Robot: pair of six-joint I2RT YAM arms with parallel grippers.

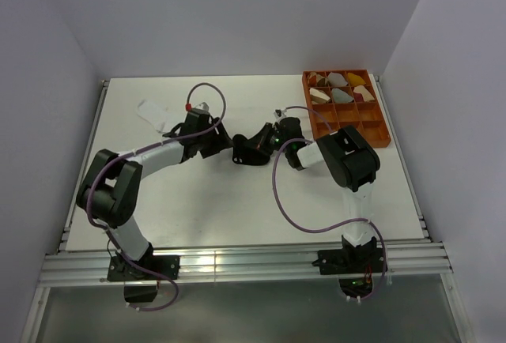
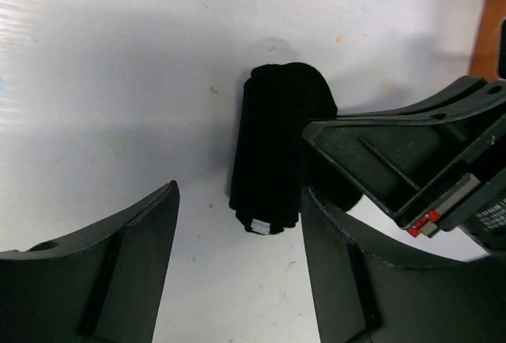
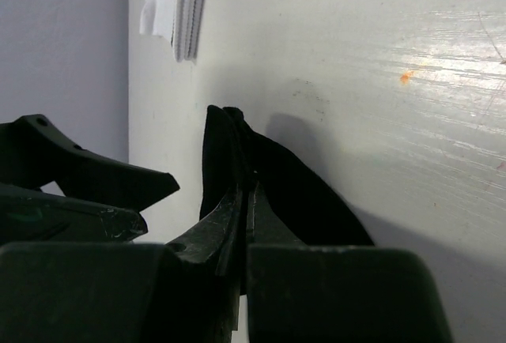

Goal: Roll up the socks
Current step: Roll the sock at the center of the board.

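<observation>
— When the overhead view is consulted, where is the black sock (image 1: pixel 249 151) found?

— It is seen near the middle of the counter (image 1: pixel 205 201), between the two arms. From the left wrist it is shown as a dark roll lying flat, its length run from twelve to six o'clock. A bit of white striped cuff is exposed at the six o'clock end.

— How is the left pincer (image 2: pixel 241 201) set?

— Its fingers are spread wide, one at seven o'clock and one at five o'clock of that view, and the cuff end of the roll is framed between them. Whether the fabric is touched by either finger cannot be told.

— And the right pincer (image 3: pixel 247 193)?

— It is seen entering from three o'clock in the left wrist view. In its own camera the fingers are pressed together with a fold of the black sock pinched between them, and the fabric is seen rising past the tips toward twelve o'clock.

— Where is the white sock (image 1: pixel 152 111) located?

— It is laid at ten o'clock on the counter, beside the left arm and well apart from the black one. Dark stripes are made out on it in the right wrist view.

— What else is carried?

— An orange tray (image 1: pixel 368 114) is placed at two o'clock, with rolled bundles (image 1: pixel 340 88) held in its far compartments.
</observation>
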